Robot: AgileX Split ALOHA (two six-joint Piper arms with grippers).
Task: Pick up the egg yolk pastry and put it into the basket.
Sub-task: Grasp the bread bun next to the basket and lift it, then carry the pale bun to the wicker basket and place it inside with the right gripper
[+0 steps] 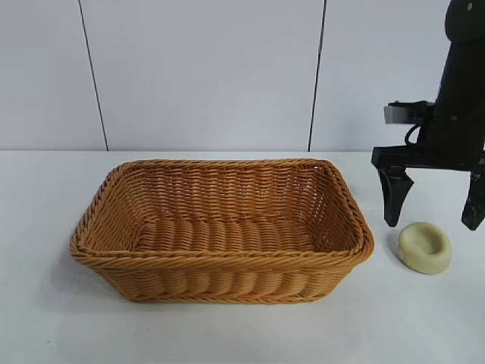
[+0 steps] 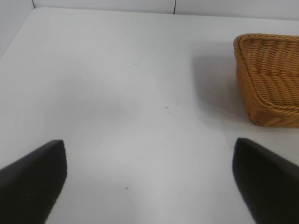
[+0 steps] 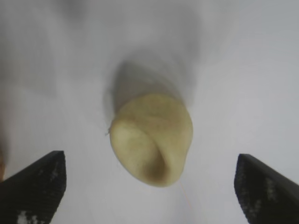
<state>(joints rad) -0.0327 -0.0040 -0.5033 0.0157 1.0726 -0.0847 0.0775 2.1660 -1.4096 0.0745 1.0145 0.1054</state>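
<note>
The egg yolk pastry (image 1: 425, 247), a small pale yellow puck with a dented top, lies on the white table just right of the basket (image 1: 221, 227). My right gripper (image 1: 433, 216) hangs open just above and slightly behind it, one black finger on each side, touching nothing. In the right wrist view the egg yolk pastry (image 3: 152, 138) sits ahead of the right gripper (image 3: 150, 186), between the lines of its wide-spread fingers. The left gripper (image 2: 149, 179) is open over bare table, with a corner of the basket (image 2: 271, 79) off to one side; it does not show in the exterior view.
The orange-brown wicker basket holds nothing and fills the middle of the table (image 1: 45, 303). A white panelled wall (image 1: 204, 76) stands behind. Bare tabletop lies left of and in front of the basket.
</note>
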